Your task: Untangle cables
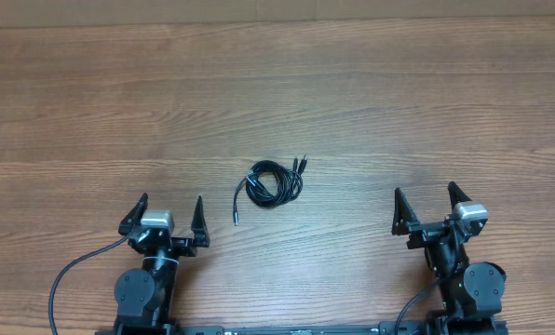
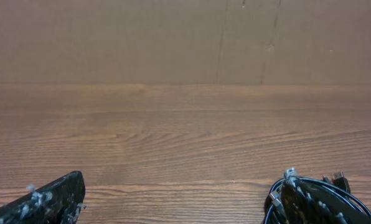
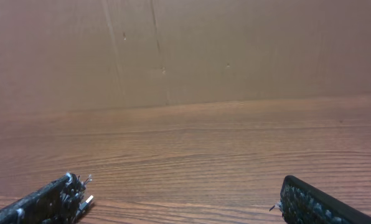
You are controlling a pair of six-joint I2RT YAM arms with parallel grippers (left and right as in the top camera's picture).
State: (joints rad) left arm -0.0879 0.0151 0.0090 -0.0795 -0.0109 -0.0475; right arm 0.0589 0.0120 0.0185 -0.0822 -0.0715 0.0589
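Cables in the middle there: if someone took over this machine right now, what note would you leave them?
Tools: left tool open, empty; right tool open, empty; both at the near side of the table.
Cables: one coiled bundle mid-table, between the tools, nearer the left one, touched by neither. One plug end trails toward the left tool.
Done: nothing yet.
Left: grasp the bundle and pull the cords apart.

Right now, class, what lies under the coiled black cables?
Wooden table shows around and through the cables; the wood directly beneath their strands is covered.
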